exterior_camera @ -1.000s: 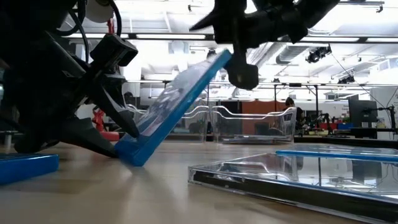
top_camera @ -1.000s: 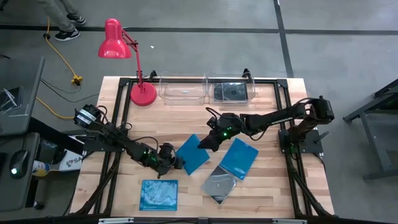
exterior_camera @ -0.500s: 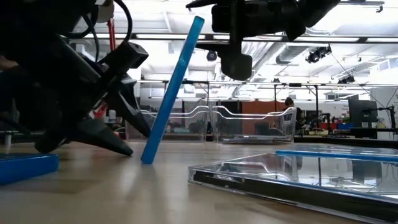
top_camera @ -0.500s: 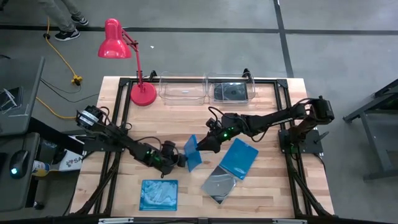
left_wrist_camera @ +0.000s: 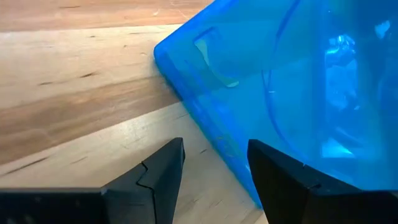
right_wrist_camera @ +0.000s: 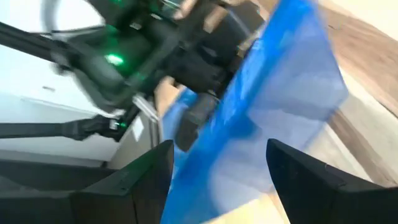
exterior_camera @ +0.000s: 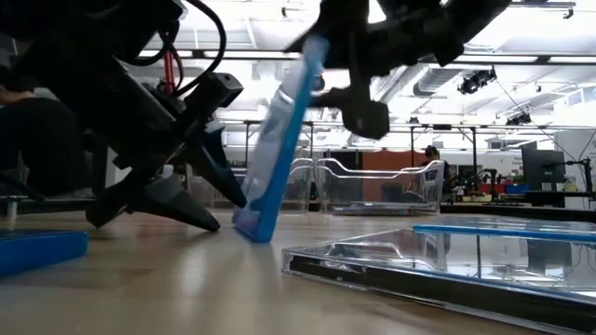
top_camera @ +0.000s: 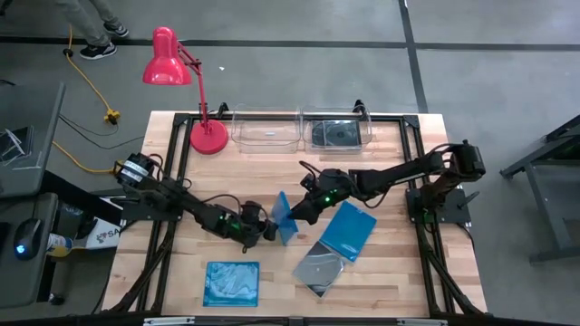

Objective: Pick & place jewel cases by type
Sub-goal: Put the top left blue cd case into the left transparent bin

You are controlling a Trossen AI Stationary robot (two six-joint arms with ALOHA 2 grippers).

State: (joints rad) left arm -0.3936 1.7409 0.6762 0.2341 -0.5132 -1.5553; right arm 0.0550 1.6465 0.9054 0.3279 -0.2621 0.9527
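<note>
Both sets of jaws stand apart around one blue jewel case (top_camera: 285,218) that is tipped up on its lower edge near the middle of the tabletop (top_camera: 381,281). The left gripper (top_camera: 263,232) sits low beside the case's bottom edge; its wrist view shows its two fingers spread with bare wood between them and the case's corner just ahead, apparently not clamped. The right gripper (top_camera: 294,215) reaches in from the other side at the case's upper part; its wrist view is blurred, so whether its fingers touch the plastic is hard to say, though they straddle the blue panel (right_wrist_camera: 273,106). The low view adds what the overhead one hides: the case (exterior_camera: 279,140) leans steeply, its foot on the wood next to the left gripper's fingertips (exterior_camera: 200,221). The high view shows the rest: a second blue case (top_camera: 348,230) overlapping a smoky clear case (top_camera: 319,269), a third blue case (top_camera: 232,282) near the front edge, and a dark case (top_camera: 336,133) lying in one of two clear bins (top_camera: 266,129) beside a red lamp (top_camera: 186,81).
</note>
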